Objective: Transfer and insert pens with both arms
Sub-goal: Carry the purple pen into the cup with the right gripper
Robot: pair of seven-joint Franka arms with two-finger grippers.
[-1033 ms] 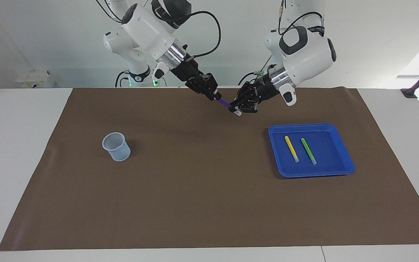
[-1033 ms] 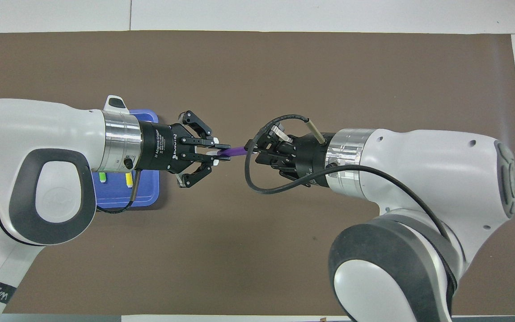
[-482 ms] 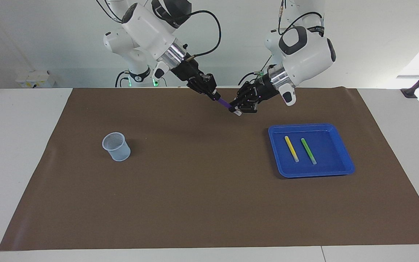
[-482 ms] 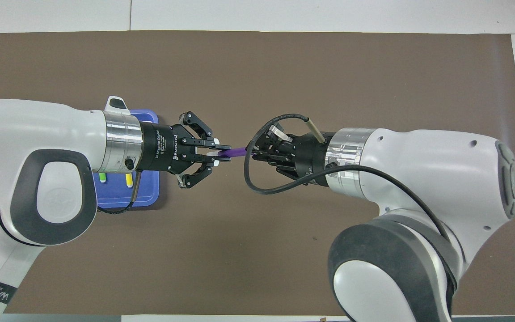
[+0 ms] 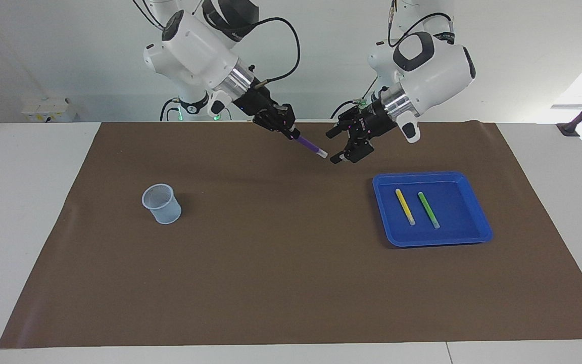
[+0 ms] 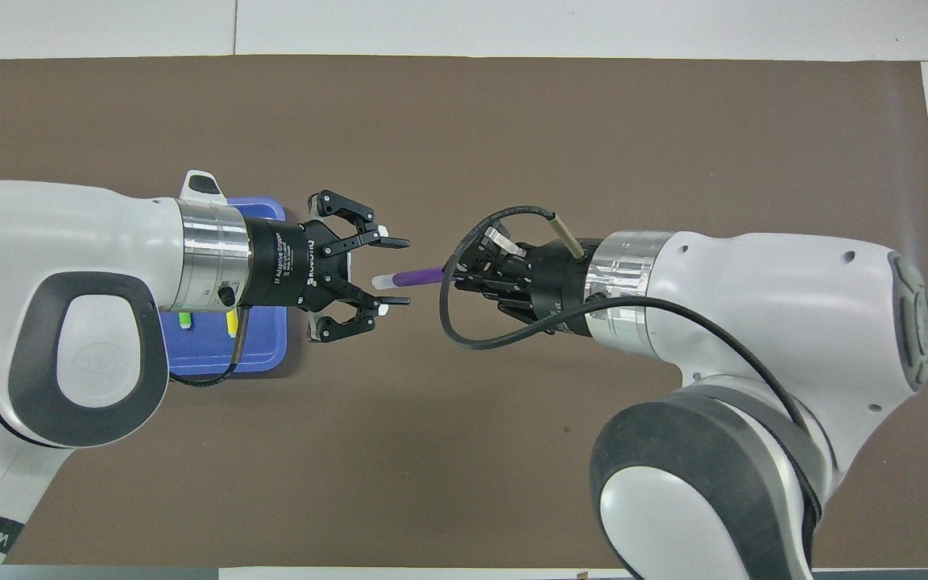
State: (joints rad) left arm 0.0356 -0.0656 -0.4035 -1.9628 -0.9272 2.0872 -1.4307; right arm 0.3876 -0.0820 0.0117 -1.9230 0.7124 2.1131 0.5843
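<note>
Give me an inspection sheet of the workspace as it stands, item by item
Surface: brown mat on a white table.
Job's things: purple pen held up over the mat; yellow pen and green pen in the blue tray; plastic cup upright toward the right arm's end.
Clutter: nothing seen.
Grippers: right gripper shut on the purple pen; left gripper open, beside the pen's pale end.
Cables: black cable looped at the right wrist.
Surroundings: white wall, socket box.

A purple pen (image 5: 309, 146) with a whitish tip, a yellow pen (image 5: 404, 206) and a green pen (image 5: 428, 209) in a blue tray (image 5: 479, 219), a pale bluish cup (image 5: 161, 203), a brown mat (image 5: 271, 273).
</note>
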